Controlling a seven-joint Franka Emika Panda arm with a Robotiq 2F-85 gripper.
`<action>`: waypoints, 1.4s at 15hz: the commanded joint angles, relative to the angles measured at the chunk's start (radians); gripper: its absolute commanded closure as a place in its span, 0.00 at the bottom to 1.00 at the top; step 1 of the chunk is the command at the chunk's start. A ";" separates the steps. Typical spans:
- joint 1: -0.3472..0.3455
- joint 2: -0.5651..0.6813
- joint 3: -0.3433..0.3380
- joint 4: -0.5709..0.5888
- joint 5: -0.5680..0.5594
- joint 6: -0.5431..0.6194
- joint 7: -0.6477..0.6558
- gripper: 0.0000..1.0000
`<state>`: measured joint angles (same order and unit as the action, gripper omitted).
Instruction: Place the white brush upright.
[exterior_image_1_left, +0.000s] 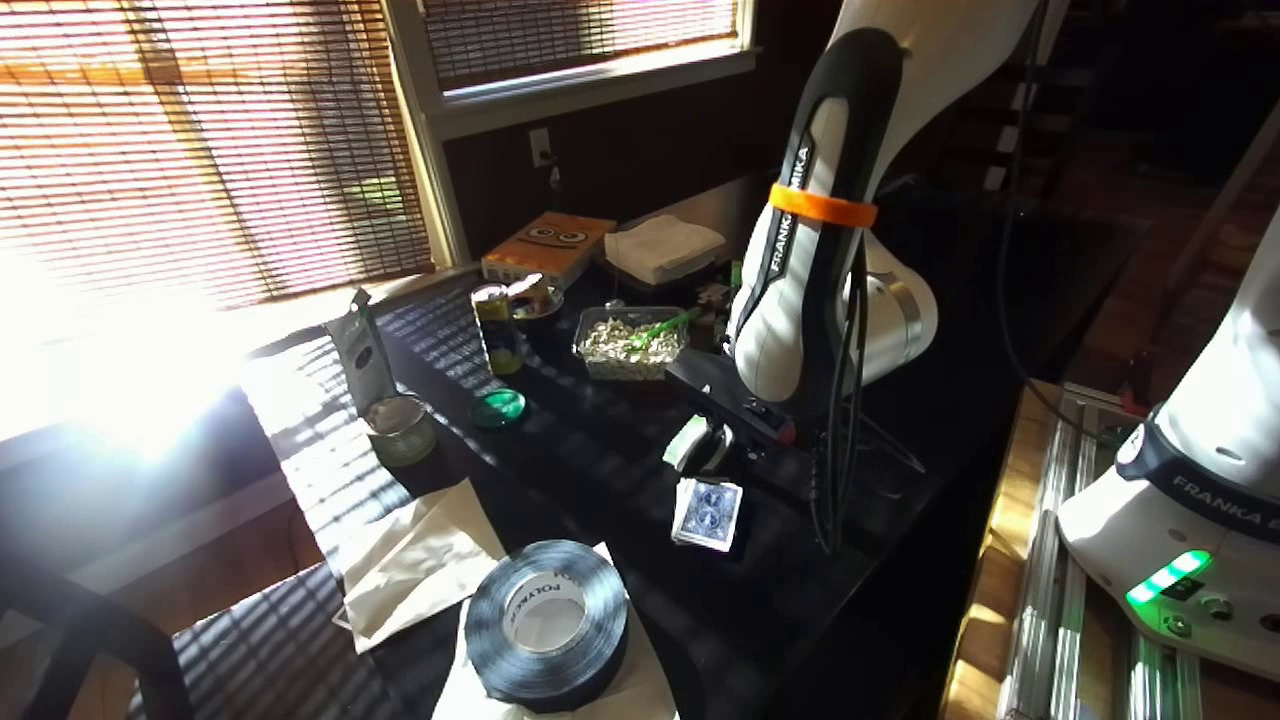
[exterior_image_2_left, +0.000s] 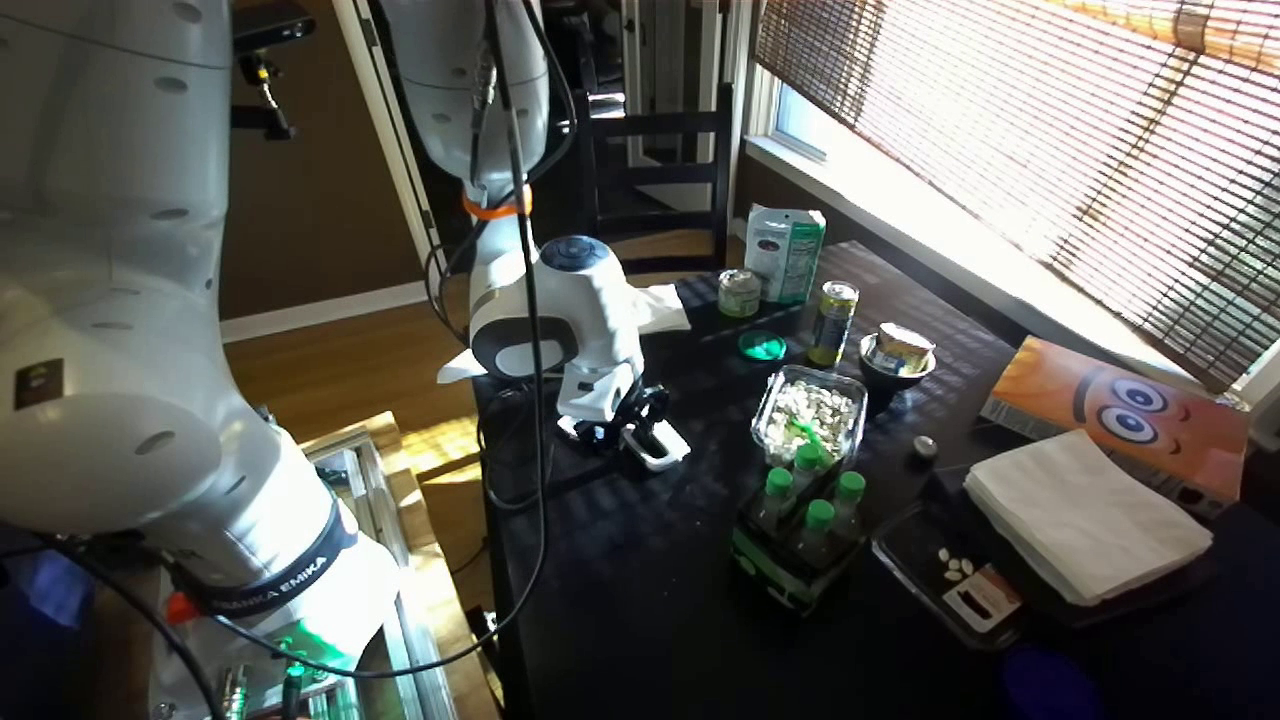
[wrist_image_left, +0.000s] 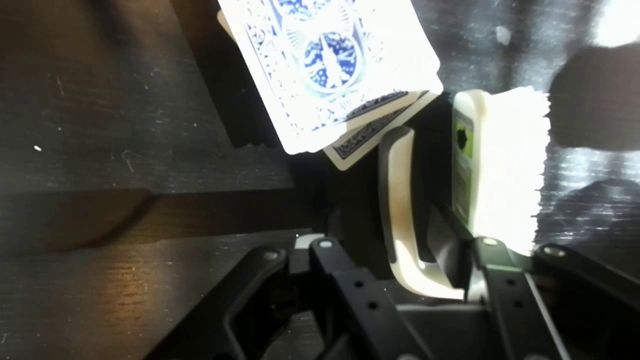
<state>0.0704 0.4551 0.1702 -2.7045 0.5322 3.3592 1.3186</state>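
Observation:
The white brush (wrist_image_left: 510, 165) lies on its side on the dark table, its bristles facing right in the wrist view. Its looped handle (wrist_image_left: 402, 200) is on the left of that view. The brush also shows in both exterior views (exterior_image_1_left: 688, 443) (exterior_image_2_left: 660, 447), partly covered by the gripper in each. My gripper (wrist_image_left: 387, 235) is open and low at the brush. Its right finger reaches into the gap between handle and brush body. Its left finger is on the outer side of the handle, apart from it. The gripper also shows in an exterior view (exterior_image_2_left: 628, 418).
A deck of cards (exterior_image_1_left: 707, 514) lies beside the brush, very close to its handle. A clear food box (exterior_image_2_left: 765, 425), a green lid (exterior_image_2_left: 762, 346), a can (exterior_image_2_left: 833, 325) and a bottle carrier (exterior_image_2_left: 780, 575) stand farther off. A large tape roll (exterior_image_1_left: 490, 630) is at the near end.

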 joint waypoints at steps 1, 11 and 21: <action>0.037 0.038 -0.022 0.026 0.014 0.044 0.050 0.49; 0.167 0.093 -0.121 0.070 0.026 0.025 0.074 1.00; 0.389 -0.149 -0.515 0.041 -0.226 -0.499 -0.103 0.95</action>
<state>0.3258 0.3936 -0.1577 -2.6584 0.4521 3.0520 1.2223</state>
